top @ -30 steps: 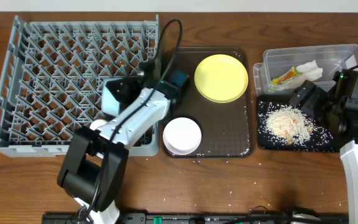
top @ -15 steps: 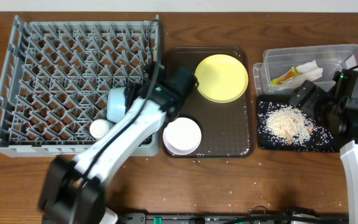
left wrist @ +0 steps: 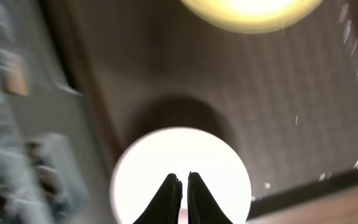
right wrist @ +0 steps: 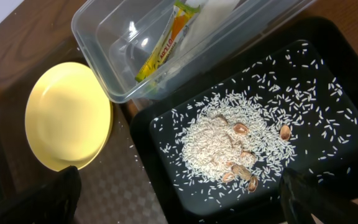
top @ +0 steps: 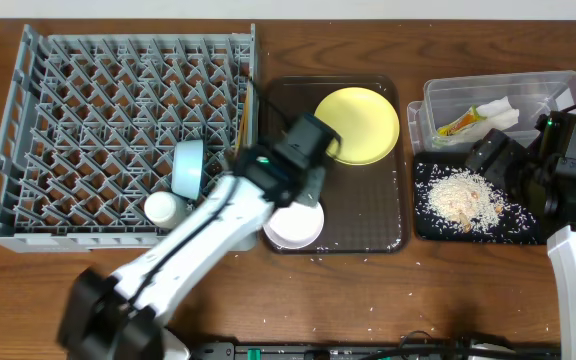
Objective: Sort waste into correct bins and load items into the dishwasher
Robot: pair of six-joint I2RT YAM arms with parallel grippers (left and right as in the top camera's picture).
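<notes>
The grey dish rack [top: 88, 90] holds the light blue bowl [top: 188, 166] on its edge, the small white cup [top: 161, 208] and thin chopsticks [top: 240, 130] by its right wall. My left gripper [top: 303, 185] [left wrist: 182, 186] is shut and empty, above the white bowl [top: 293, 222] [left wrist: 179, 162]. The yellow plate [top: 356, 125] [left wrist: 250, 12] [right wrist: 67, 118] lies beyond it. My right gripper [top: 503, 165] [right wrist: 179, 199] is open and empty over the black tray [top: 523, 232] [right wrist: 328, 74] of rice and scraps [top: 460, 195] [right wrist: 219, 143]. The clear tub [top: 553, 88] [right wrist: 104, 37] holds the sachet [top: 458, 123] [right wrist: 160, 50] and the paper wrapper [top: 500, 108].
The white bowl and yellow plate sit on a dark brown serving tray [top: 368, 200] [left wrist: 278, 93] between the rack and the bins. Loose rice grains lie on the brown tray and on the table in front of it [top: 318, 258].
My left arm has let go of the light blue bowl in the rack and swung right, over the brown tray, to above the white bowl. The right arm has not moved.
</notes>
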